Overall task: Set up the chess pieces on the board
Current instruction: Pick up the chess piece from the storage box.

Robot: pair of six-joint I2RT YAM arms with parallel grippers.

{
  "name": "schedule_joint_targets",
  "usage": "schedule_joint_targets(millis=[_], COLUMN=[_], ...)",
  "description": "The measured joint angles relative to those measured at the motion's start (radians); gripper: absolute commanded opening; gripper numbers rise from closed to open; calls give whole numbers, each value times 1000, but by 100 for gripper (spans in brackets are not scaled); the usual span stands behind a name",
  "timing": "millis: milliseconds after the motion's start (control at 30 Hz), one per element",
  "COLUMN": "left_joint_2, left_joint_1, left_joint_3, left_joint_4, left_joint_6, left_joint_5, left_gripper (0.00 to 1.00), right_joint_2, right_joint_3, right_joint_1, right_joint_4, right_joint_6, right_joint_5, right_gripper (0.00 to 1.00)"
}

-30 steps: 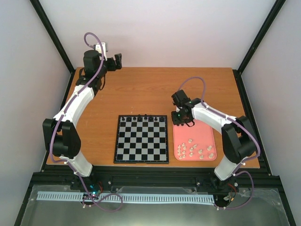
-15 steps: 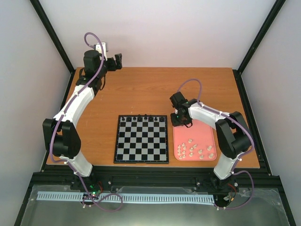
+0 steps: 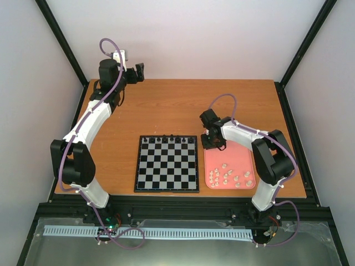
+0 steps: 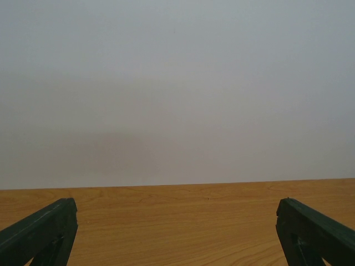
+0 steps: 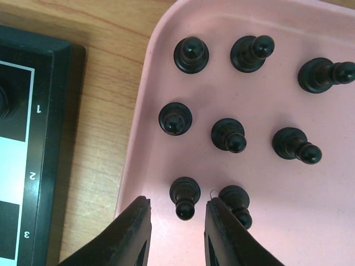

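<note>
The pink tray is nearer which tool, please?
Right. The right tool hovers over the pink tray's far-left corner; the left tool sits at the table's far-left corner.

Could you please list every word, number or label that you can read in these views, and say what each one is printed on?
"1": white digit on the black border of the board, in the right wrist view.
"2": same border, further down the picture.
"3": same border, near the bottom edge.
Top view: any print is too small to read.
Left wrist view: no text.
</note>
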Motion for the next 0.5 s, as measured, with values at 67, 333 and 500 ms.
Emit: schedule_joint_targets(millis=[67,333,500], left_joint_2=[0,0,0], left_joint_1=[0,0,0], left_joint_3=[0,0,0], left_joint_4=[0,0,0], left_joint_6=[0,1,1], left_joint_5=[0,-1,-1], left_gripper=[100,100,100], right_joint_2=[0,21,23], right_joint_3=[0,2,3], right_joint_1=[0,0,0], right_joint_4=[0,2,1], right_joint_6=[0,0,0], right_joint_5=[1,8,14], right_gripper=[30,23,17])
